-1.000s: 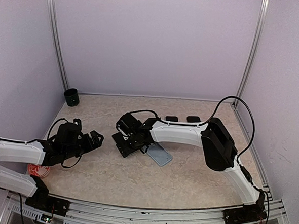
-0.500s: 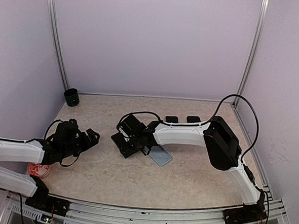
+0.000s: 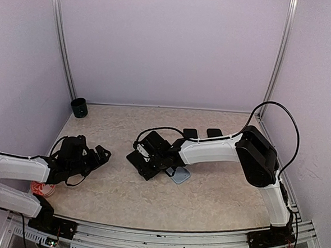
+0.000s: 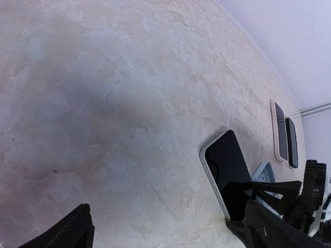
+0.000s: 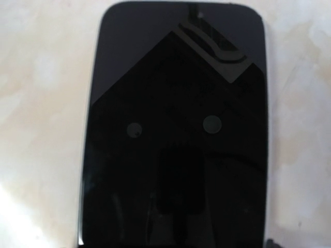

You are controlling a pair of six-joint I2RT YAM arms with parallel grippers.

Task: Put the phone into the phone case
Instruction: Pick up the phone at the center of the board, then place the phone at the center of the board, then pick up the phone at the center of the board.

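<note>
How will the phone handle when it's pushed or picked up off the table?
The phone looks like a rigid slab, so it likely won't flex. Its glossy front shows reflections, so it's probably slick. It lies flat on the table, so a push should slide it, not tip or roll it.
</note>
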